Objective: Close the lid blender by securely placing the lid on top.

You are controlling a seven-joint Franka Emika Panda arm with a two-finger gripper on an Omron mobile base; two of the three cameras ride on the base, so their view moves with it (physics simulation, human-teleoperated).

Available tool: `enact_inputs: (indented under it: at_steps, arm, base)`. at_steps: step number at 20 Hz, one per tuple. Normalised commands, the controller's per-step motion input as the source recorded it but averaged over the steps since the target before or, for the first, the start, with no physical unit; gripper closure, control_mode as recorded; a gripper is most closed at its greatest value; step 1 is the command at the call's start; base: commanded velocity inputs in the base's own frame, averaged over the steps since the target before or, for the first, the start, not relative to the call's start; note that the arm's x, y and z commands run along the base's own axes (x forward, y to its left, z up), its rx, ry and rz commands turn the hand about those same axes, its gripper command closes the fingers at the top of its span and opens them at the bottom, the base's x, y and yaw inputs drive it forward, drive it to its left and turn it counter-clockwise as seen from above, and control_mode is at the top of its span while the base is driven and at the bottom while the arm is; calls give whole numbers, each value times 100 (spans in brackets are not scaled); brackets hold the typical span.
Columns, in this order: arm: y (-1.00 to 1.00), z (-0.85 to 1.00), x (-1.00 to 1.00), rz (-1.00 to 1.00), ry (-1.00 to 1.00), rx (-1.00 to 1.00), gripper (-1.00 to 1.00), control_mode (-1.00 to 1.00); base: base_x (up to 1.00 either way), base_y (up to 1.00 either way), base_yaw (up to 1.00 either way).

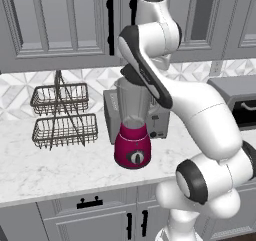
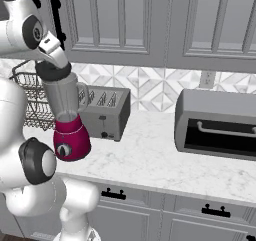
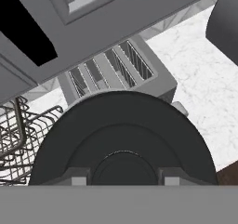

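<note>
Above the marble surface (image 2: 150,155), my pincer (image 3: 122,180) grips the lid (image 3: 121,135), a black disc held at the mouth of the blender (image 1: 132,130), which stands in front of the toaster (image 2: 105,112) and beside the wire basket rack (image 1: 64,116). By my judgement the step in hand is seating: whether the lid already touches the jar rim I cannot tell. Next, I should press it level onto the mouth, then part my fingers only once it sits square.

Even, soft rendered light, no blur; faint glare on the glossy magenta blender base (image 1: 132,146), shadows barely visible.
</note>
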Motion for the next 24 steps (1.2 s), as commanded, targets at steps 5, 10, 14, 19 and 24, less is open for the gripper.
enact_inputs:
  at_steps: [5, 10, 14, 19, 24]
  arm:
    - [0, -15, 6, -3, 1, 2, 100, -100]
    - [0, -19, 0, -2, 0, 1, 100, -100]
    - [0, -11, 1, -1, 1, 0, 100, -100]
    - [4, -1, 12, -1, 0, 0, 100, -100]
    - [11, 0, 27, 0, 0, 0, 100, -100]
  base:
    - [0, 0, 0]
    - [0, 0, 0]
    - [0, 0, 0]
    - [0, 0, 0]
    - [0, 0, 0]
